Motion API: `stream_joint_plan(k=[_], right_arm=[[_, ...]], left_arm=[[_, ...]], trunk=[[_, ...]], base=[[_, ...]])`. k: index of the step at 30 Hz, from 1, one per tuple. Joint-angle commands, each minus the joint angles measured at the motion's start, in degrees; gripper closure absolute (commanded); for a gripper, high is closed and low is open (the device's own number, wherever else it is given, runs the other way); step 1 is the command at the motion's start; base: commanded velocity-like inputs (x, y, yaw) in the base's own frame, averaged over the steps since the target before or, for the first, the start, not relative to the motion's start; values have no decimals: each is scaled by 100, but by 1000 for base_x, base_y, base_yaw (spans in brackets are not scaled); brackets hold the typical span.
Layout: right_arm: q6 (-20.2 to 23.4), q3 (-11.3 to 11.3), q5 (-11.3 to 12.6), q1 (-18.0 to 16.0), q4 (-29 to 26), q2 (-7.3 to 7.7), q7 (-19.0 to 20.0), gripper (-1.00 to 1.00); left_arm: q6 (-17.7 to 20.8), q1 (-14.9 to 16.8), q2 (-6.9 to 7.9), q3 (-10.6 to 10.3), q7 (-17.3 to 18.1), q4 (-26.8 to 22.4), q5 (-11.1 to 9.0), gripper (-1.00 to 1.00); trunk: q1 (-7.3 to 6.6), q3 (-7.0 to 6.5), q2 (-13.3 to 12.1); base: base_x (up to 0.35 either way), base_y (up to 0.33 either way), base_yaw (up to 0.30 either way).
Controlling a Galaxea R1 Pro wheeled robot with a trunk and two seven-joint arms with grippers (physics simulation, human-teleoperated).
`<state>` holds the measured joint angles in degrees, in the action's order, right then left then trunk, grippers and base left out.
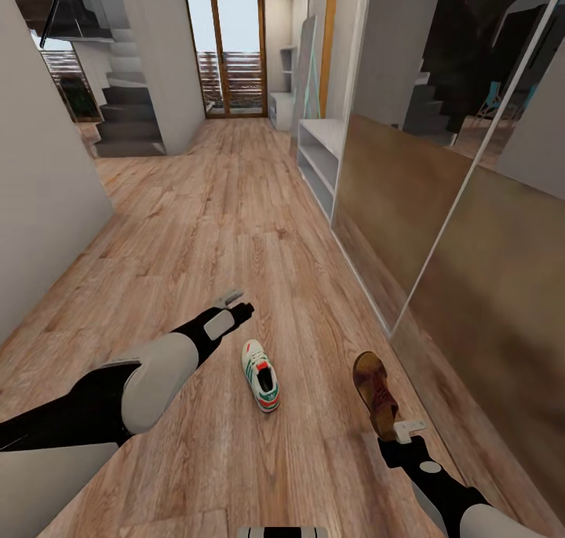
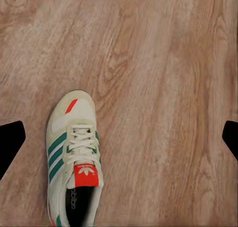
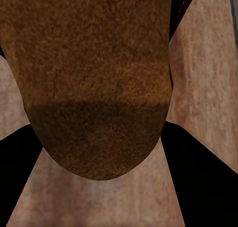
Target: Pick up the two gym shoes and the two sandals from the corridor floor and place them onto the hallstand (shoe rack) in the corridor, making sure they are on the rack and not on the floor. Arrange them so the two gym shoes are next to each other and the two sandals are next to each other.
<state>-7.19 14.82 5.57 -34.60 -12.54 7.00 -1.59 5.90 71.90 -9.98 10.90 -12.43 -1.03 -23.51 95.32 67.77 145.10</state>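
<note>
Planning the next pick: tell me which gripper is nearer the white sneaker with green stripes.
Left. The left gripper hovers just beside the white green-striped sneaker; the right gripper holds a brown sandal farther off.

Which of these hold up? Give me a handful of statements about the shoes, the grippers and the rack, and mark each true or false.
1. A gym shoe lies on the corridor floor. True.
2. The left gripper is clamped on the gym shoe. False: it hangs open above the floor, with the shoe lying untouched beside it.
3. The right gripper holds a brown sandal. True: the right wrist view shows the sandal between the two fingers.
4. Both sandals already sit on the hallstand. False: its visible shelves hold no shoes.
5. The gym shoe rests on its side. False: it stands upright on its sole, laces up.
</note>
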Motion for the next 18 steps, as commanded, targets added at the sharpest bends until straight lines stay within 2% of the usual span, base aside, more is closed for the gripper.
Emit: stream_joint_plan(k=[1, 6, 12, 18], right_arm=[[-19, 48, 59, -3, 4, 3, -17, 100], [-18, 48, 59, -3, 3, 3, -17, 100], [-14, 48, 59, -3, 13, -13, -17, 100], [-18, 52, 53, -3, 201, -136, -17, 100]], left_arm=[[29, -9, -2, 44, -16, -11, -26, -100], [41, -40, -2, 48, 167, -11, -204, -100], [43, -44, -2, 52, 228, -10, -228, -100], [43, -45, -2, 52, 244, -11, -231, -100]], trunk=[[-1, 4, 2], [-1, 4, 2], [-1, 4, 2], [-1, 4, 2]], base=[[27, -51, 0], [80, -132, 0], [21, -34, 0], [7, -143, 0]])
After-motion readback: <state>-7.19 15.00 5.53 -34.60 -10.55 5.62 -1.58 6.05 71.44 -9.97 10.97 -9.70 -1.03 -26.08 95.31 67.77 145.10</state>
